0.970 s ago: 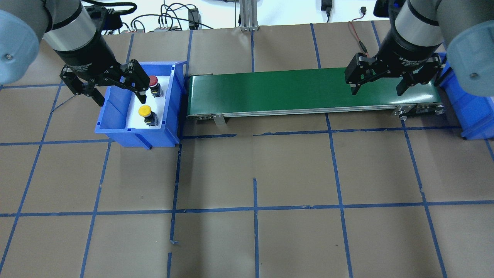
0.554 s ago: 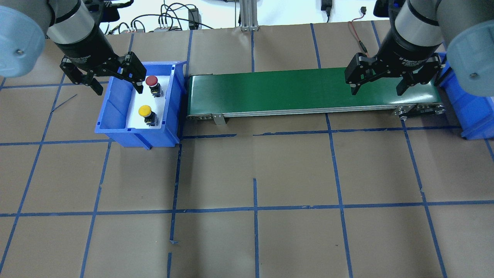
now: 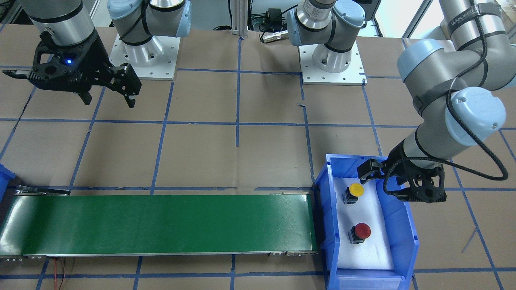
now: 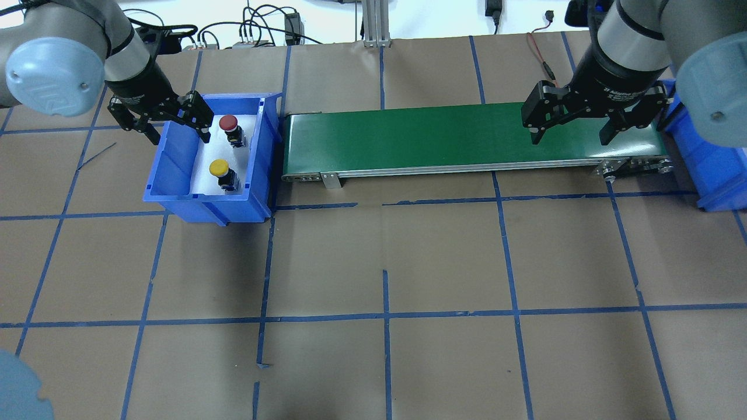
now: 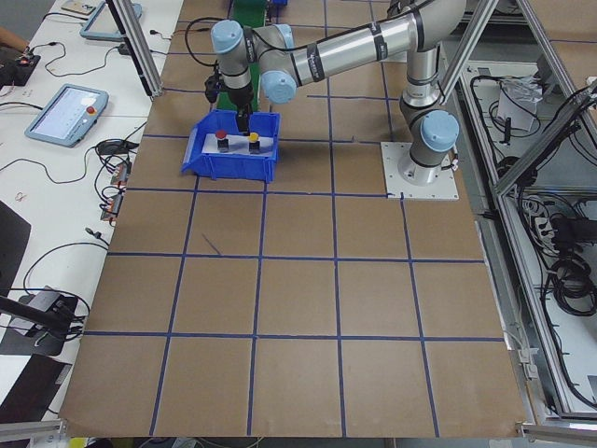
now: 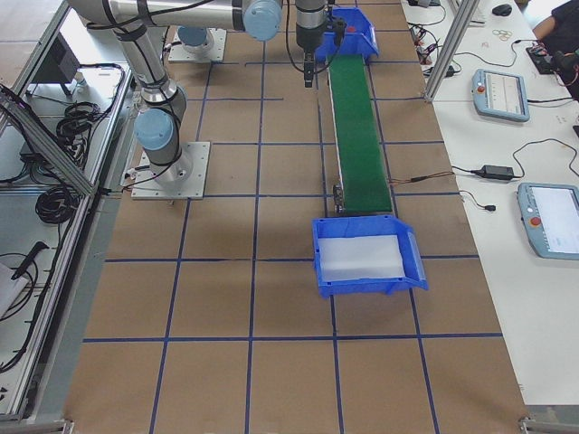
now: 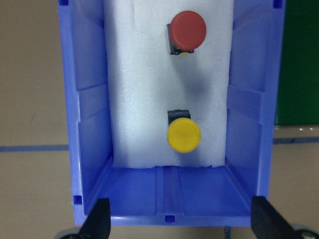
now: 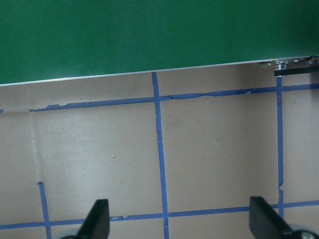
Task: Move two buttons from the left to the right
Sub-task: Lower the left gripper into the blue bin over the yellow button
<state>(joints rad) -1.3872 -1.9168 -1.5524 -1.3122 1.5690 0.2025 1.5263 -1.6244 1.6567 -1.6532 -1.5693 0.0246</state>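
Seen from across the table (image 3: pixel 242 157), my left gripper (image 3: pixel 403 184) hangs above the 12 o'clock end of the blue bin (image 3: pixel 405 237), fingers spread and holding nothing. On the bin's white foam (image 3: pixel 373 253) the yellow button (image 3: pixel 356 189) stands upright, and the red button (image 3: pixel 362 230) stands apart from it at its 6 o'clock. The green conveyor belt (image 3: pixel 161 223) lies at the bin's 9 o'clock. My right gripper (image 3: pixel 109 102) hangs at 10 o'clock in the frame, spread and empty. Over my shoulders, the red cap is at 12 o'clock of the yellow one, and my right fingers hang over the table beside the belt. From the table's left end, my left arm (image 5: pixel 345 42) reaches the bin at 11 o'clock, both caps showing. From the right end, a second blue bin (image 6: pixel 362 287) sits at the belt's 6 o'clock end. My left wrist camera shows the bin's end wall between my parted fingertips (image 7: pixel 99 221), with the yellow cap nearer and the red at 12 o'clock. My right wrist camera shows my fingertips parted over the table, the belt at 12 o'clock.
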